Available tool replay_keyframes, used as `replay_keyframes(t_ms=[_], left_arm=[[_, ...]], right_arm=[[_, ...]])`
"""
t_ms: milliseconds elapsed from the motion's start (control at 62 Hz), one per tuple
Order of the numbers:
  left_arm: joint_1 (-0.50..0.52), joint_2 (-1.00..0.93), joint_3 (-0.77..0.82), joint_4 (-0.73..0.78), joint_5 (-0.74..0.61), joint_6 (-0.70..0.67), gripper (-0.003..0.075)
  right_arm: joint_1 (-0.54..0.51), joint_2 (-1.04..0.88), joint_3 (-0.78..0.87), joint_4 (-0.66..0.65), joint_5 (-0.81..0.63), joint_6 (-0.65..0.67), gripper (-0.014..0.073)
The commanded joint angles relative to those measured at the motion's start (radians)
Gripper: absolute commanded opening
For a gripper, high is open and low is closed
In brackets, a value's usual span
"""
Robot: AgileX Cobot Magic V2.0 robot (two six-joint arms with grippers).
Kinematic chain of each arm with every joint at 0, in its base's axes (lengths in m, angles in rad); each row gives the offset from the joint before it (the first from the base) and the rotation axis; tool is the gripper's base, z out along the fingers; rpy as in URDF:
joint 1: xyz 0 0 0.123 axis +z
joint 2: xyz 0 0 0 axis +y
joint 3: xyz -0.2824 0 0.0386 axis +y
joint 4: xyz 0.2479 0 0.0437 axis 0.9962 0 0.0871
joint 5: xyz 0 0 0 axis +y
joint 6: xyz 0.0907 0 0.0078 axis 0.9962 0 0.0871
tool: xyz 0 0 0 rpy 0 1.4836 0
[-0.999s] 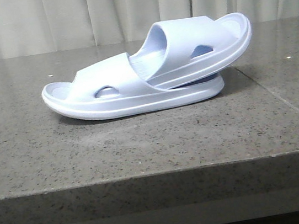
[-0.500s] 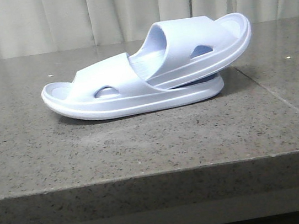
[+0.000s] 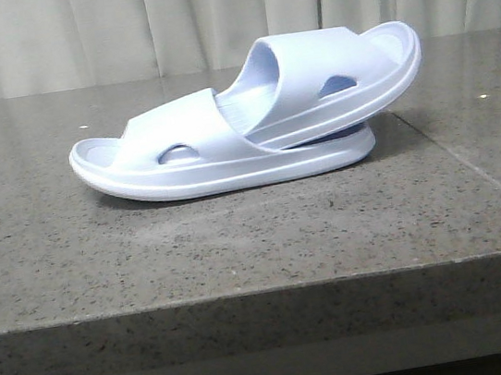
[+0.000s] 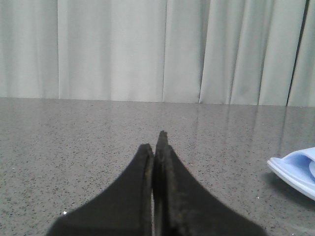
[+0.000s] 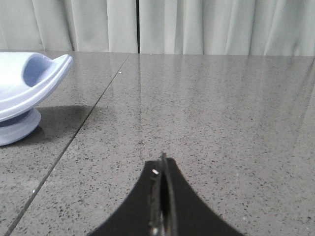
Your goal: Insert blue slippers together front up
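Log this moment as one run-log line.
blue slippers: nested on table | left end effector: shut, empty | right end effector: shut, empty

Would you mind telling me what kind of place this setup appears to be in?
Probably an indoor test bench: a speckled grey stone countertop, a plain pale curtain behind it, and only the blue slippers set out.

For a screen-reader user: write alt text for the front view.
Two blue slippers sit nested on a grey speckled stone table, the upper slipper slid under the strap of the lower slipper and tilted upward to the right. Pale curtains hang behind; no arm or gripper shows.
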Motion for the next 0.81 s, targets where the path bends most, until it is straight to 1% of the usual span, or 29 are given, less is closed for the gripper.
replay_keyframes(t_ms=[0,193,451,790], left_arm=[[-0.005,-0.016,0.007,-0.007,-0.076,0.002,-0.002],[-0.005,-0.016,0.007,-0.007,-0.076,0.002,-0.002],[-0.005,-0.016,0.007,-0.007,-0.076,0.002,-0.002],[-0.005,-0.016,0.007,-0.007,-0.076,0.002,-0.002]], right_arm=[[-0.008,-0.016,-0.005,-0.039,-0.097,0.054,-0.0118],[-0.008,-0.016,-0.005,-0.039,-0.105,0.058,-0.0118],[-0.008,-0.016,-0.005,-0.038,-0.18,0.061,-0.0118],[-0.008,-0.016,-0.005,-0.038,-0.179,0.061,-0.0118]])
